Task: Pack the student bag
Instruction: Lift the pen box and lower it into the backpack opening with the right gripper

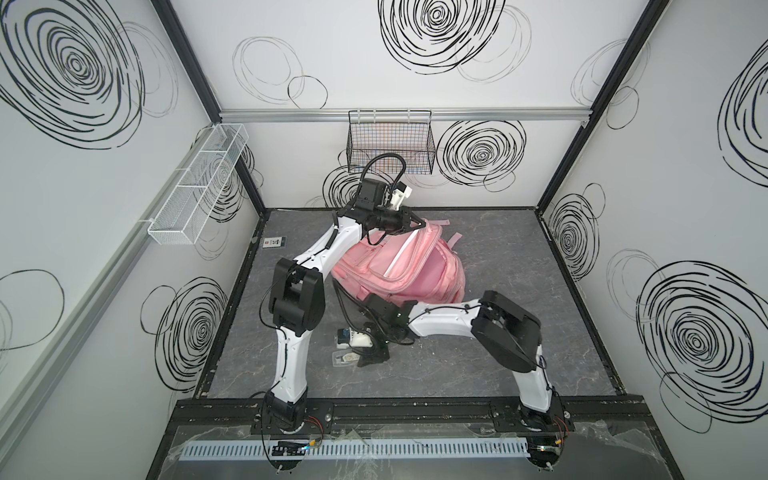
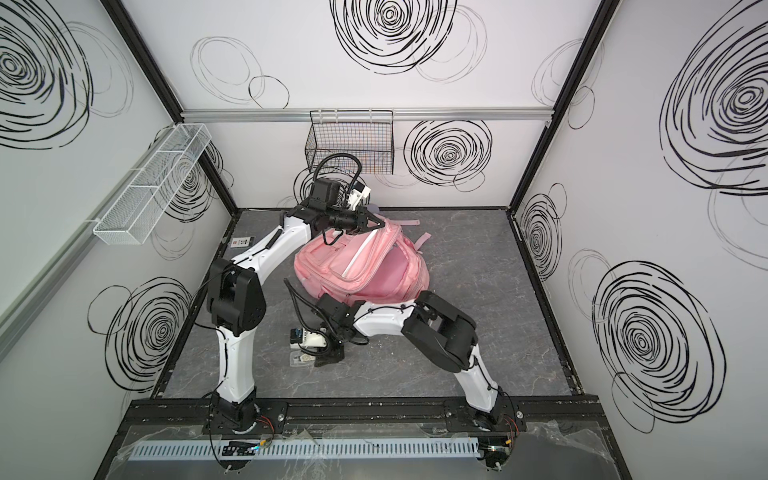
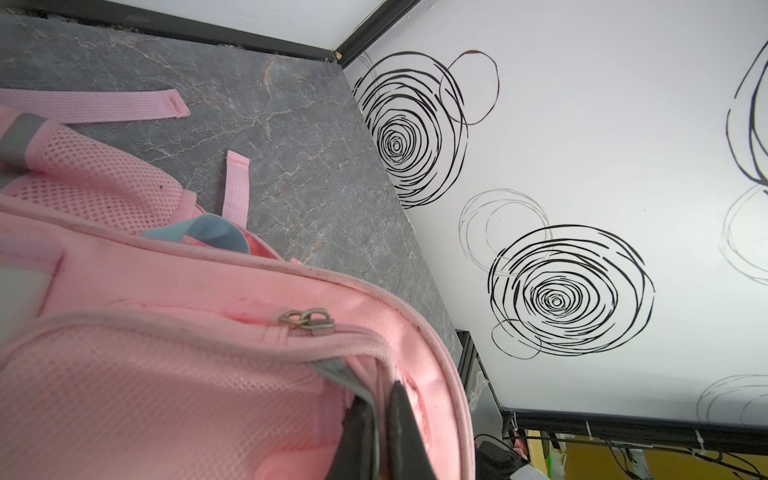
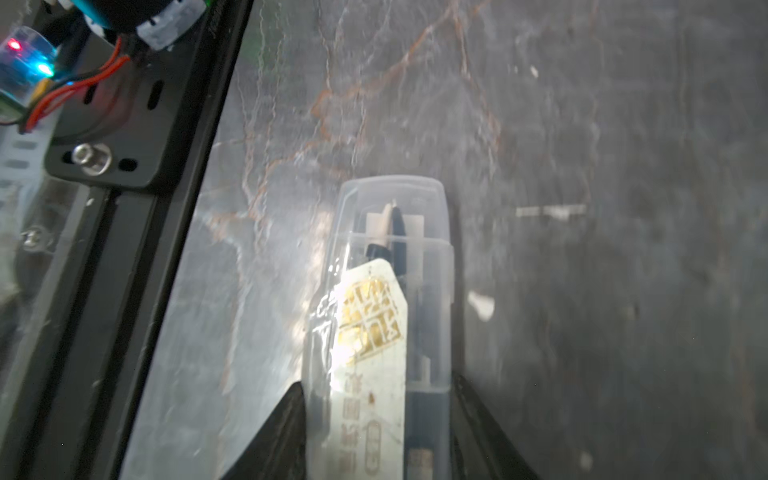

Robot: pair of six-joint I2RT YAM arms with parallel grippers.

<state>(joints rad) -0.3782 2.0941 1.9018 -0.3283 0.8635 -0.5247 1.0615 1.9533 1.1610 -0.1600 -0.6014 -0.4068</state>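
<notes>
The left gripper [image 1: 420,225] is clamping the student bag [image 1: 399,270] by its rim between its fingers, while the right gripper [image 4: 377,380] is holding a clear case [image 4: 432,266], its gold-printed label [image 4: 370,332] unreadable.

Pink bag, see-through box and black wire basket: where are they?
pink bag [image 1: 365,266], in a top view, front pocket.
see-through box [image 4: 395,191], right wrist view, its clear far end.
black wire basket [image 1: 390,145], in a top view, front mesh.

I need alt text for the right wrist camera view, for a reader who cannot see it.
A clear plastic case with a white, gold-printed label is held over the grey marbled table, between the two black fingers of the right gripper.
</notes>
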